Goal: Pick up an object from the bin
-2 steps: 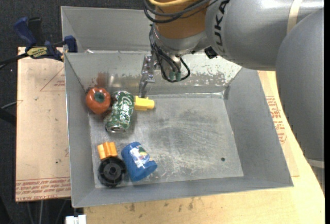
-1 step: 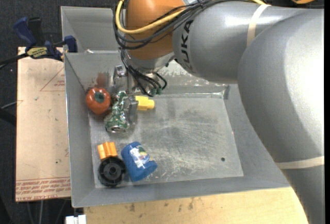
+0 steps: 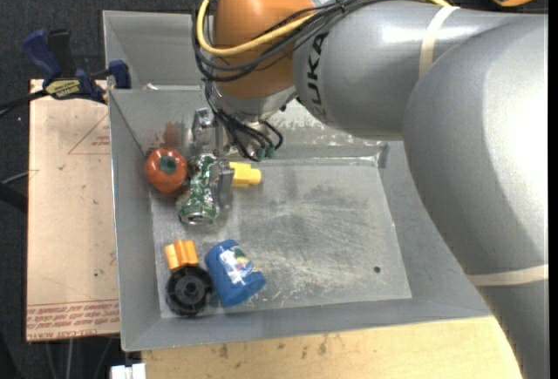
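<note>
Poised low w/ hand right over green-white crumpled can, bin's left side, beside red tomato-like ball; prob. lined up for grab. Can't tell if open, shut or holding anything, wrist in the way.

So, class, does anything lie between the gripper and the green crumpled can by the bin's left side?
Nothing visible does. The gripper is right at the upper end of the green crumpled can. A red tomato-like toy sits close on its left in the view and a yellow piece on its right, beside it, not in the way.
</note>
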